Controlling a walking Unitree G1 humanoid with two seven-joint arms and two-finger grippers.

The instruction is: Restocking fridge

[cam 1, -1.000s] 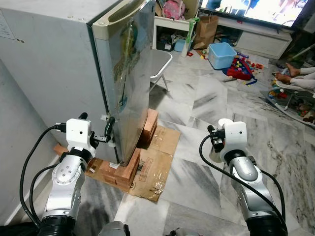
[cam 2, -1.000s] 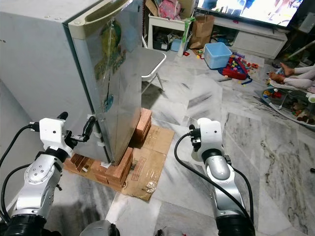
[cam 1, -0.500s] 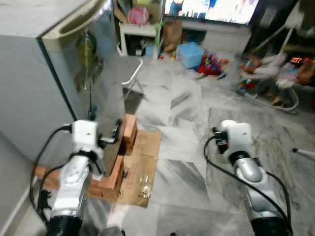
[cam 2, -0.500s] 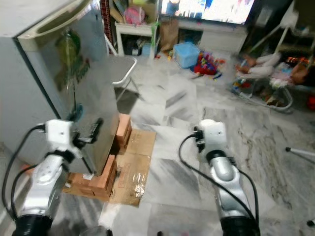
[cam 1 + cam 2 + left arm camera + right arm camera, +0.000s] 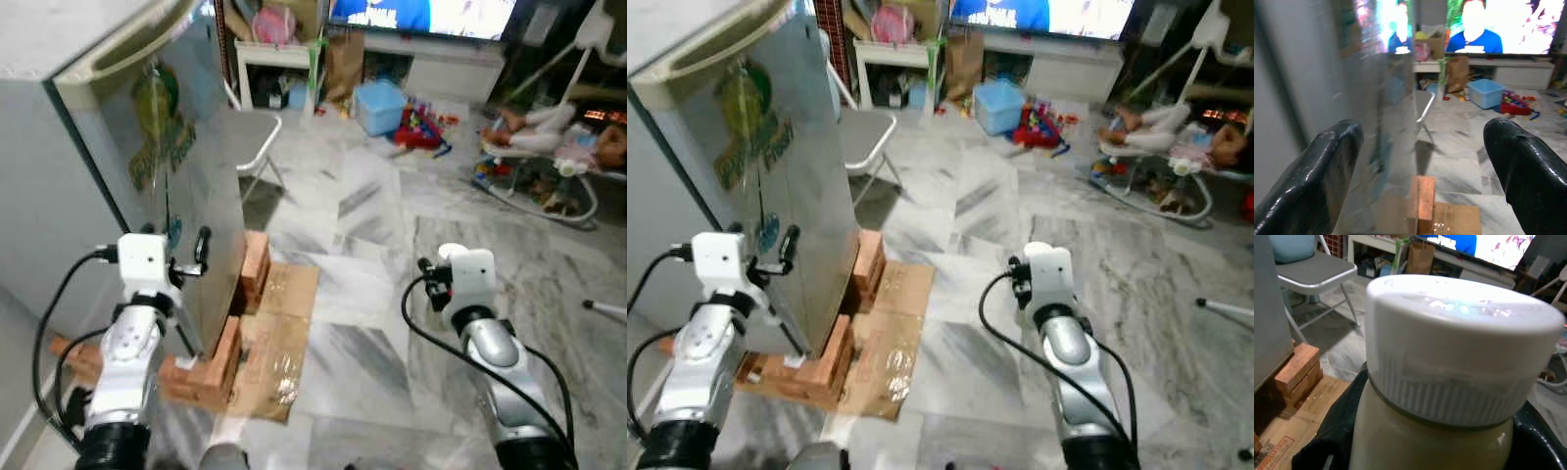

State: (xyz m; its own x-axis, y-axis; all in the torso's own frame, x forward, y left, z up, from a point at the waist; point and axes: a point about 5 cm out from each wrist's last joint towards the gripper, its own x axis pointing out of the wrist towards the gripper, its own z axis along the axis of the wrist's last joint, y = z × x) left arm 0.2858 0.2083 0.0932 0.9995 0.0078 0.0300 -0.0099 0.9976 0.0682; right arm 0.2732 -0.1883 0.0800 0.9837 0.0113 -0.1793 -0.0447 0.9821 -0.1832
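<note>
so, fridge point(image 5: 118, 186) shut, perched on bricks point(image 5: 220, 357) and cardboard point(image 5: 279, 338). my left gripper point(image 5: 1425, 161) spread wide, empty, fingers point(image 5: 201, 245) just beside fridge door edge. my right gripper point(image 5: 1435, 450) well right of fridge, clamped on white-capped jar point(image 5: 1454, 357). risk: hard tug on door could rock fridge on bricks; jar could slip if right arm swings. chair point(image 5: 250, 132) close behind fridge may block door swing.

silver fridge point(image 5: 186, 186) with green sticker point(image 5: 155, 96), orange bricks point(image 5: 217, 357), white-capped cream jar point(image 5: 1449, 396).
</note>
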